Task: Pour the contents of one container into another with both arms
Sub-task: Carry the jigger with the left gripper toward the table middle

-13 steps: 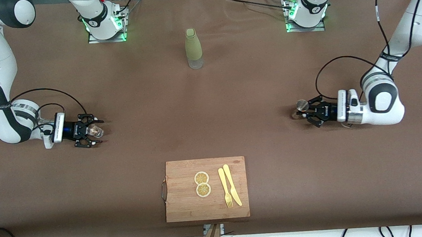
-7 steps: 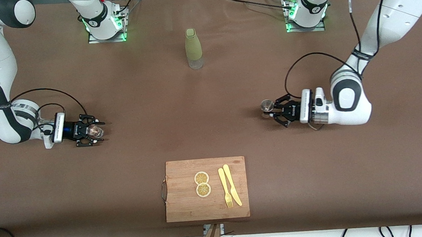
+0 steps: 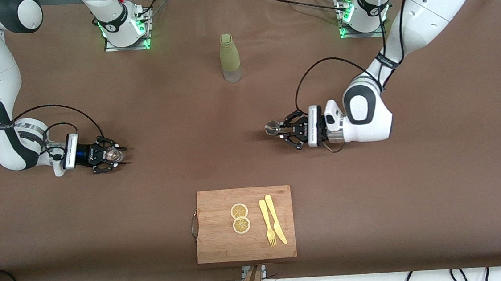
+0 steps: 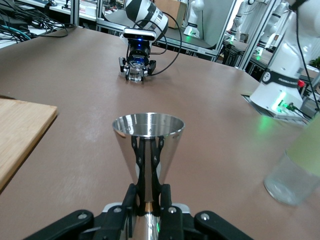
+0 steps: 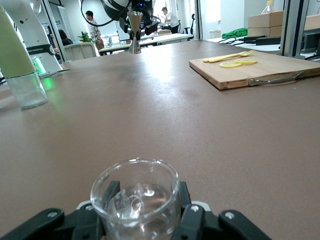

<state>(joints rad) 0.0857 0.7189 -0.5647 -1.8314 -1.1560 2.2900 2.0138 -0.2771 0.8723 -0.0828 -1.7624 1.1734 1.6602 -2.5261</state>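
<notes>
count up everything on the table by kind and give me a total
Lemon slices: 2
Fork: 1
Knife: 1
Cutting board: 1
Bottle: 1
Metal cup: 1
Glass: 1
Total: 8

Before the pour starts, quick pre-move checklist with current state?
1. Left hand shut on the steel jigger: ok.
2. Jigger upright, mouth up: ok.
3. Right hand around the glass cup: fingers flank the cup; firm grip cannot tell.
4. Jigger over the cup: not ok; the two are far apart, cup at the right arm's end of the table.
5. Path between them free of the bottle and the cutting board: ok.
6. Jigger contents: cannot tell.
</notes>
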